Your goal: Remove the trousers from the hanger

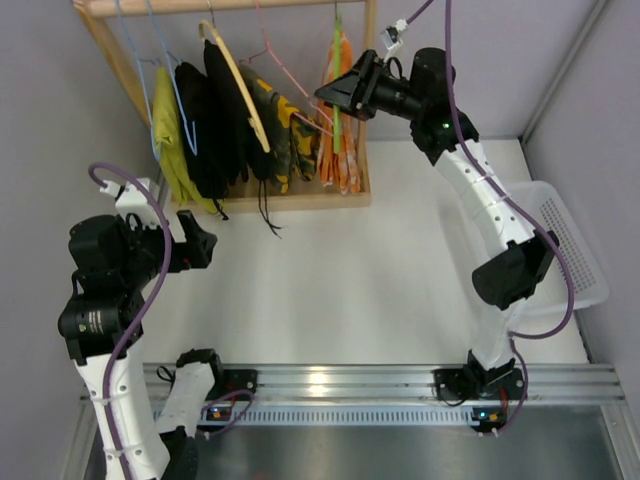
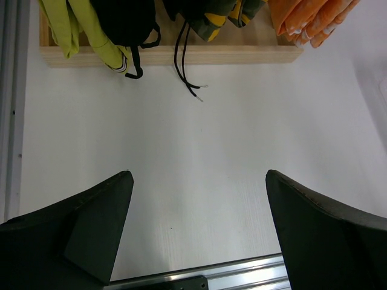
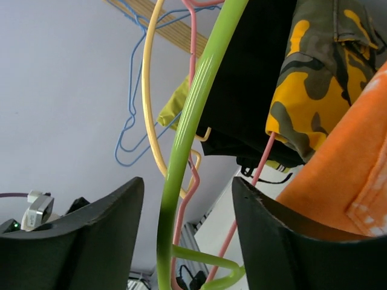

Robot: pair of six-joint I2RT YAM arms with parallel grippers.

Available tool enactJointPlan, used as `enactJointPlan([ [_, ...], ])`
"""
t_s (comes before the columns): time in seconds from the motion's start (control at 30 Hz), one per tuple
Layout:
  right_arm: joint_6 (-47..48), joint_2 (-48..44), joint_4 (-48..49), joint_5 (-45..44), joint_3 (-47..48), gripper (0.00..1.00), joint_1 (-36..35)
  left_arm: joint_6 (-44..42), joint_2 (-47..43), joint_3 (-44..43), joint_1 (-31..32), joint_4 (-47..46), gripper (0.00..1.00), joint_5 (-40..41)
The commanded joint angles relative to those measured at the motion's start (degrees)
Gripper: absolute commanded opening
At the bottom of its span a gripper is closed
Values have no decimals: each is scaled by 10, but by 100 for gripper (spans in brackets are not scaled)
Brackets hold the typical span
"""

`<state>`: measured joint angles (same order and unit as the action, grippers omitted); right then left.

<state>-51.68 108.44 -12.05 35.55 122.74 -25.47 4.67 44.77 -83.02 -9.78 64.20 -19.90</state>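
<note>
The orange trousers (image 1: pixel 342 120) hang on the lime-green hanger (image 1: pixel 337 80) at the right end of the wooden rack (image 1: pixel 300 198). My right gripper (image 1: pixel 328 97) is open at the hanger, up beside the trousers. In the right wrist view the green hanger arm (image 3: pixel 187 133) runs between my open fingers (image 3: pixel 97 235), touching neither, with the orange cloth (image 3: pixel 344 175) at the right. My left gripper (image 1: pixel 205 243) is open and empty, high over the table; its view shows the trouser ends (image 2: pixel 308 21) at the far right.
The rack also holds a yellow-green garment (image 1: pixel 172 140), black clothes (image 1: pixel 215 120) on a pale wooden hanger (image 1: pixel 240 85), and a camouflage garment (image 1: pixel 285 125) on a pink wire hanger (image 1: pixel 290 70). A white basket (image 1: pixel 570 240) stands at the right.
</note>
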Motion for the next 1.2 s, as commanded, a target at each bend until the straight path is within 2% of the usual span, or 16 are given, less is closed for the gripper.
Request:
enactJointPlan([
  [0.0,-26,-2,45,3,29,59,-12,10,1,-2,-4,-32,98,1],
  [0.03,-32,-2,46,2,27,53,-12,9,1,-3,-5,-33,98,0],
  [0.17,-42,-3,51,4,24,42,-11,11,1,1,-5,-32,98,-8],
  [0.27,-54,-8,55,7,20,38,-6,11,-4,11,-5,-35,98,-16],
  [0.4,-62,-7,67,15,20,27,-5,15,-7,14,-4,-42,98,-24],
  [0.53,-85,-3,91,25,21,8,-1,8,-15,12,-5,-61,99,-33],
  [0.63,-108,-3,109,34,22,0,3,10,-14,6,-5,-72,99,-44],
  [0.87,-149,9,164,51,42,0,19,23,12,-9,-5,-83,99,-72],
  [1.17,-163,3,223,63,87,0,32,28,-11,15,-5,-124,99,-82],
])
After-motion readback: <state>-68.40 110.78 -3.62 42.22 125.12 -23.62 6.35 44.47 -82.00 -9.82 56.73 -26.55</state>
